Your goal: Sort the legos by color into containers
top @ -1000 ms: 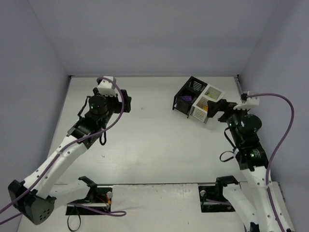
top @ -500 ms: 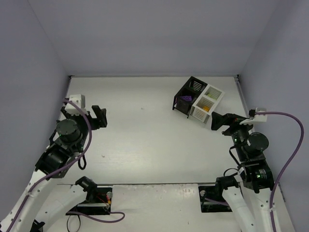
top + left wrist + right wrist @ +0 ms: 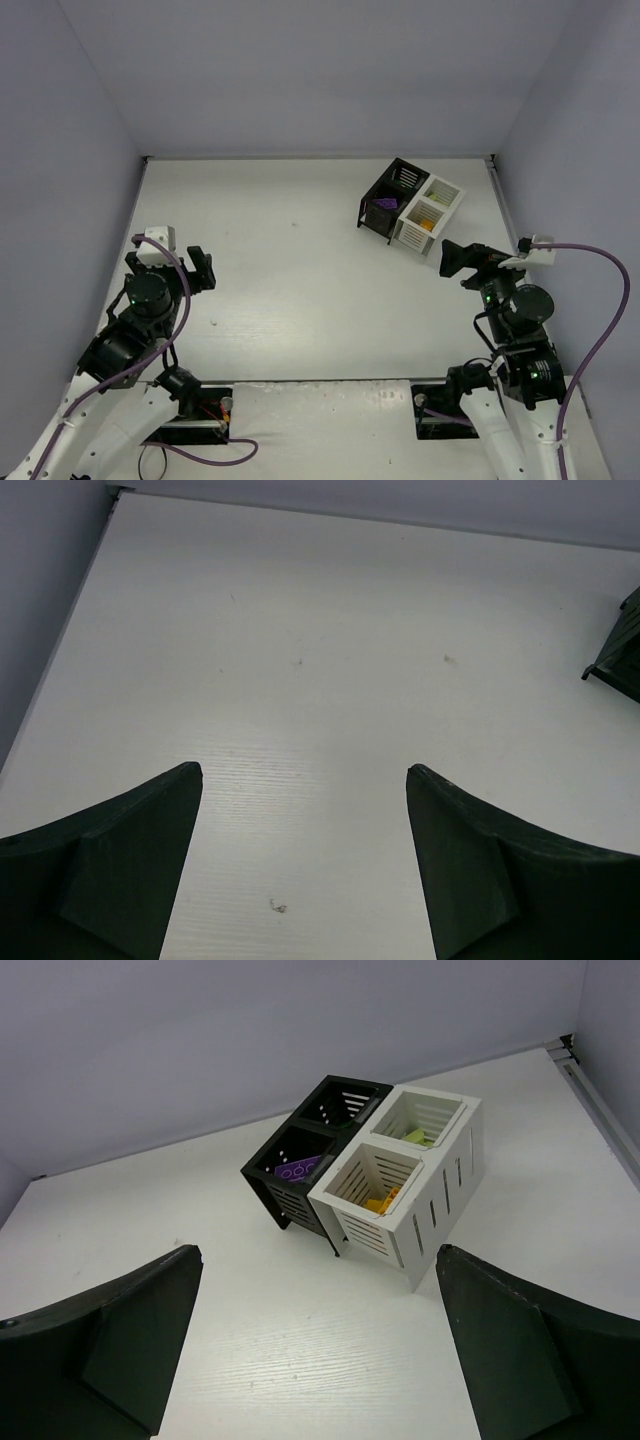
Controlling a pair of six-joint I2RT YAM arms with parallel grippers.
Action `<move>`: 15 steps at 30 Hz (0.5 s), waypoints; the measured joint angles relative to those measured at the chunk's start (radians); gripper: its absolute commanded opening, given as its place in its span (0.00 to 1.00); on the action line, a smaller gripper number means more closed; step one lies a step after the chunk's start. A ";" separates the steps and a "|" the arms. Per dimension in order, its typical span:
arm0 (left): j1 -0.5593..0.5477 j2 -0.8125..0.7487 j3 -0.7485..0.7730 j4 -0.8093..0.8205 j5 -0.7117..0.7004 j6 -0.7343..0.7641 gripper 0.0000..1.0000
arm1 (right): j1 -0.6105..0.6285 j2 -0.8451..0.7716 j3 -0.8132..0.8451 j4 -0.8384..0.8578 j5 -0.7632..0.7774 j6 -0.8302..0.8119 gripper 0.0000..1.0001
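While legos [image 3: 298, 1172] sit in containers [image 3: 440, 1215], right fingers [image 3: 120, 1340] gape.

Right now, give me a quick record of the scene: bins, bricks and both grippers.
Bins: four joined, two black, two white
Near black bin: purple brick
Near white bin: orange bricks
Far white bin: lime brick
Far black bin: contents not visible
Left gripper: open, empty
Right gripper: open, empty, facing bins
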 measured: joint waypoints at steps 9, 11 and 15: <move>0.042 -0.002 -0.010 -0.002 0.007 0.001 0.76 | 0.000 0.000 -0.003 -0.001 0.015 0.012 1.00; 0.056 -0.002 -0.010 -0.002 0.017 0.001 0.76 | 0.000 0.000 -0.004 -0.003 0.017 0.014 1.00; 0.083 0.000 -0.010 -0.001 0.042 0.001 0.76 | 0.000 0.006 -0.005 -0.003 0.018 0.017 1.00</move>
